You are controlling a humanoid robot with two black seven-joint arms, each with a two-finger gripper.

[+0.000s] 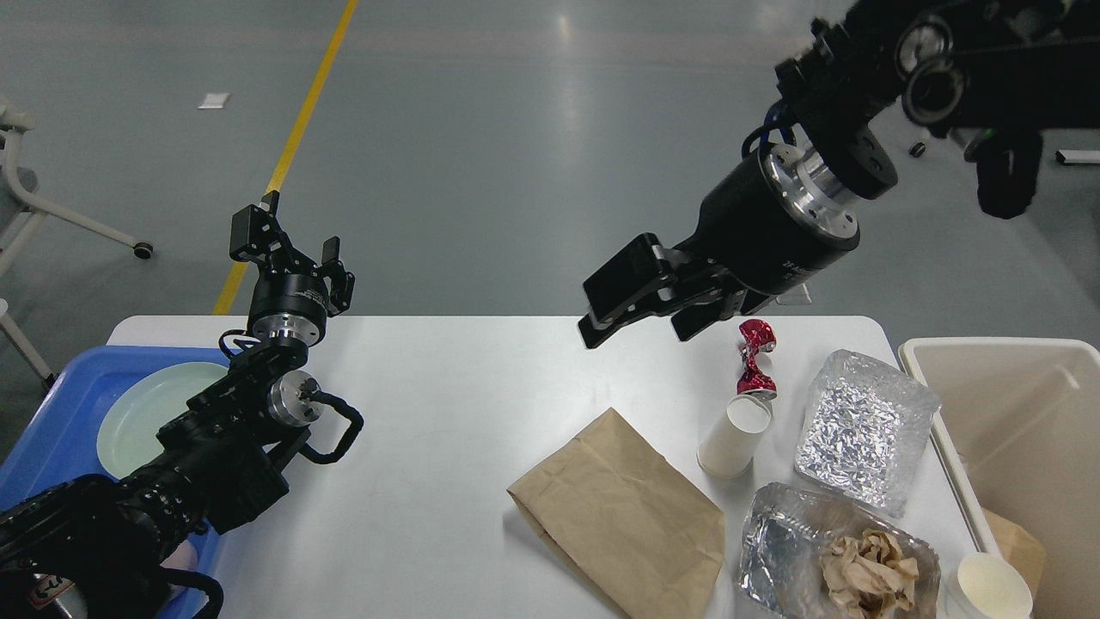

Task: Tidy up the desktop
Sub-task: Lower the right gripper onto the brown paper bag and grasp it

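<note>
**Both arms raised over a cluttered white surface**

The desktop [430,413], a wide white surface with rounded corners, is seen filling the lower middle of the head view, its far edge running across just below the two grippers. Its far centre part is bare; the litter is gathered on its right half.

The left gripper [288,245] is held up above the far left corner of the surface, its jaws spread apart with nothing between them. The right gripper [640,301] is held above the far edge of the surface, right of centre, pointing down and to the left; its jaws are spread and nothing is gripped.

A blue tray [51,430] is set at the left end, and a pale green plate [146,413] is seen lying in it, partly hidden by the left arm. A brown paper bag [619,507] is laid flat near the front centre. Just right of it a white paper cup [732,438] is tilted, and a crushed red can [754,357] is seen just behind the cup. A foil lid [864,425] is laid further right, and in front of it a foil container [782,533] holds crumpled brown paper [868,572]. A second white cup [993,589] is seen at the front right corner. A cream bin [1014,421] is placed against the right end of the surface.
</note>
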